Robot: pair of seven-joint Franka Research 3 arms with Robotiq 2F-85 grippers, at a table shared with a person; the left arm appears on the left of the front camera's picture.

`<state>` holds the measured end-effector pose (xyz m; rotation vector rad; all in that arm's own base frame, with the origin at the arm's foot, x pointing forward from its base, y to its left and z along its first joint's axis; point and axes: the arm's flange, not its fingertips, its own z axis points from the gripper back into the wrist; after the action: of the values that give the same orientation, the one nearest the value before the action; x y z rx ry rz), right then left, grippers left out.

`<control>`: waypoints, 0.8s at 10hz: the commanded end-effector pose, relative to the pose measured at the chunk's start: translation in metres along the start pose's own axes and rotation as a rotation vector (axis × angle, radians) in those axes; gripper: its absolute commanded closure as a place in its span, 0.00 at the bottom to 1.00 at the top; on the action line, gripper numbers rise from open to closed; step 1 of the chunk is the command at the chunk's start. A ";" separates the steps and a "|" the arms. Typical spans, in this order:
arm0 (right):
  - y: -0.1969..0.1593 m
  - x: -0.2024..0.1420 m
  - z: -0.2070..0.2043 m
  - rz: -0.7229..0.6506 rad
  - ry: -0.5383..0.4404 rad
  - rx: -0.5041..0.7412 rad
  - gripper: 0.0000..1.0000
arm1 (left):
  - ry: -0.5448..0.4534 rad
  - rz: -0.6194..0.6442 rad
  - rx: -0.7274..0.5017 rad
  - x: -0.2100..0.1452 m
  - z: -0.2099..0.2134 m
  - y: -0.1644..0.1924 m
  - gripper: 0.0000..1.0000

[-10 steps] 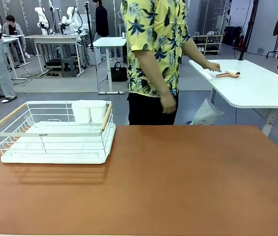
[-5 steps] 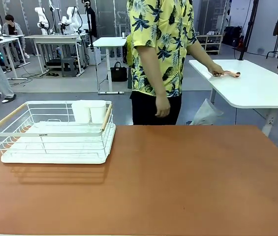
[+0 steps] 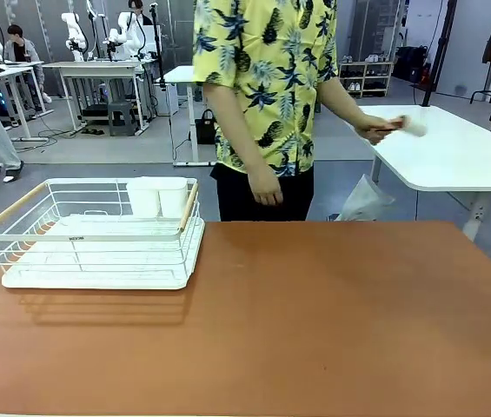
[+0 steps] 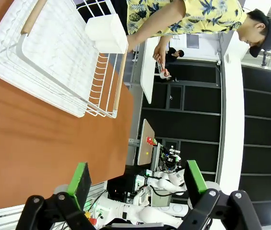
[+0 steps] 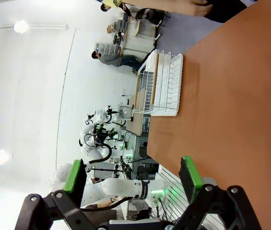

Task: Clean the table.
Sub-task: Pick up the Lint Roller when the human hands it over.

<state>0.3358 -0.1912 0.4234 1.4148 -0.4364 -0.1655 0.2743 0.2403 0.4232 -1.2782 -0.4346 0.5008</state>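
**Bare brown bench, both tools open and empty**

Front view: The bench, with its reddish-brown top, is seen across the whole near and middle part of the scene. A white wire dish rack is set on its far left part, and two white containers are held in the rack's far right corner. A person in a yellow patterned shirt is stood just beyond the far edge, near the middle. One hand is hung by the hip. The other hand is stretched to the right over a white bench, with a small object gripped in it; what the object is cannot be told.

Left wrist view: The left tool is shown with its jaws spread wide, and nothing is held between the green pads. Beyond it the brown top is seen, with the rack resting on it and a white container at the rack's corner. The person's outstretched hand is seen farther off.

Right wrist view: The right tool is likewise spread wide and empty. The brown top is seen beyond it, with the rack at its far side.
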 end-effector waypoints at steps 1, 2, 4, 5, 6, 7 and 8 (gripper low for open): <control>0.003 0.001 0.000 0.012 -0.002 0.013 0.00 | 0.010 -0.012 -0.007 -0.003 0.003 0.001 0.00; 0.003 0.001 0.000 0.012 -0.002 0.013 0.00 | 0.010 -0.012 -0.007 -0.003 0.003 0.001 0.00; 0.003 0.001 0.000 0.012 -0.002 0.013 0.00 | 0.010 -0.012 -0.007 -0.003 0.003 0.001 0.00; 0.003 0.001 0.000 0.012 -0.002 0.013 0.00 | 0.010 -0.012 -0.007 -0.003 0.003 0.001 0.00; 0.003 0.001 0.000 0.012 -0.002 0.013 0.00 | 0.010 -0.012 -0.007 -0.003 0.003 0.001 0.00; 0.003 0.001 0.000 0.012 -0.002 0.013 0.00 | 0.010 -0.012 -0.007 -0.003 0.003 0.001 0.00; 0.003 0.001 0.000 0.012 -0.002 0.013 0.00 | 0.010 -0.012 -0.007 -0.003 0.003 0.001 0.00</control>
<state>0.3359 -0.1910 0.4234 1.4147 -0.4359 -0.1650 0.2743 0.2403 0.4232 -1.2784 -0.4345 0.5006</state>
